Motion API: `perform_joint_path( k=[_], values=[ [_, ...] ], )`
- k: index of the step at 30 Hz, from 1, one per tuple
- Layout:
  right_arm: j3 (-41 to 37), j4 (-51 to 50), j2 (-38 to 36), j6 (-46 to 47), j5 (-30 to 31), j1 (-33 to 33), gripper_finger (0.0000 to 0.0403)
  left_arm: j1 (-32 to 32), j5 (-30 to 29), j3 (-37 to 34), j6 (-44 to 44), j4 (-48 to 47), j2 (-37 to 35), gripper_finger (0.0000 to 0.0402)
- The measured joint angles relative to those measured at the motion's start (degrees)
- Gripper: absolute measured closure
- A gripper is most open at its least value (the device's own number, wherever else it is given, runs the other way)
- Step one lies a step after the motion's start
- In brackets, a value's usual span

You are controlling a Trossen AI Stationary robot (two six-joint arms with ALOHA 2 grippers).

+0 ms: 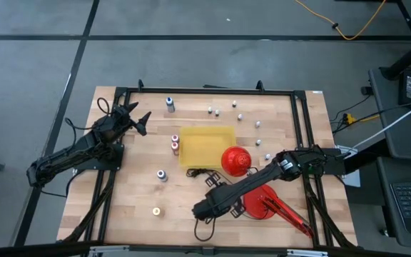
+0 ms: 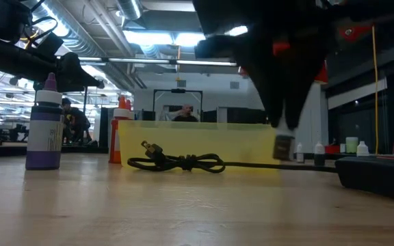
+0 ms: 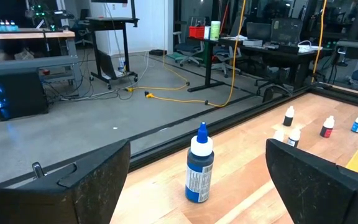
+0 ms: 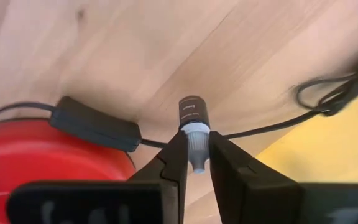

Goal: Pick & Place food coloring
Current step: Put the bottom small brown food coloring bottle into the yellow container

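My right gripper (image 1: pixel 209 207) hangs over the near middle of the table, shut on a tiny food coloring bottle (image 4: pixel 193 113) with a dark body and a white cap. In the low view that bottle (image 2: pixel 283 147) hangs below the dark fingers. My left gripper (image 1: pixel 138 120) waits open at the far left, pointing level toward a blue bottle (image 3: pixel 199 168) that stands on its base at the table's far edge. Other small bottles stand upright: red-topped ones (image 1: pixel 175 143), a purple one (image 2: pixel 44 130), a yellow-topped one (image 1: pixel 156 211) and several at the far right (image 1: pixel 237 114). My right gripper pinches the bottle's white cap (image 4: pixel 195 138) between its two fingers, just above the dark body. The fingers come from above, pointing steeply down. The bottle hangs upright below them, lifted clear of the wood.
A yellow tray (image 1: pixel 207 146) lies mid-table, with a black cable and its inline switch (image 4: pixel 95 127) in front of it. A red desk lamp with a round shade (image 1: pixel 235 160) (image 1: pixel 259 202) and a round base sits beside my right arm. A black frame (image 1: pixel 205 91) rims the table.
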Motion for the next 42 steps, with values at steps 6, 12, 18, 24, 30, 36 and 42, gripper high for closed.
perform_joint_path(
  k=[6, 12, 18, 24, 30, 36, 42],
  values=[
    [4.8, 0.0, 0.0, -0.7, 0.0, 0.0, 0.0342, 0.0, 0.0, 0.0, 0.0, 0.0, 0.0, 0.0037],
    [8.2, -0.1, -0.8, -2.3, 0.4, -0.2, 0.0341, 0.0, 0.0, 0.0, 0.0, 0.0, 0.0, 0.0038],
    [8.2, -0.1, -1.6, -3.9, 2.1, -2.3, 0.0341, 0.0, 0.0, 0.0, 0.0, 0.0, 0.0, 0.0037],
    [8.3, -0.1, -1.6, -5.9, 4.6, -4.5, 0.0341, 0.0, 0.0, 0.0, 0.0, 0.0, 0.0, 0.0038],
    [8.3, -0.1, -1.6, -7.8, 8.0, -6.2, 0.0341, 0.0, 0.0, 0.0, 0.0, 0.0, 0.0, 0.0038],
    [8.3, 0.4, -1.7, -9.8, 11.0, -6.9, 0.0341, 0.0, 0.0, 0.0, 0.0, 0.0, 0.0, 0.0037],
    [8.3, 1.8, -1.7, -11.3, 15.4, -6.8, 0.0341, 0.0, 0.0, 0.0, 0.0, 0.0, 0.0, 0.0038]
  ],
)
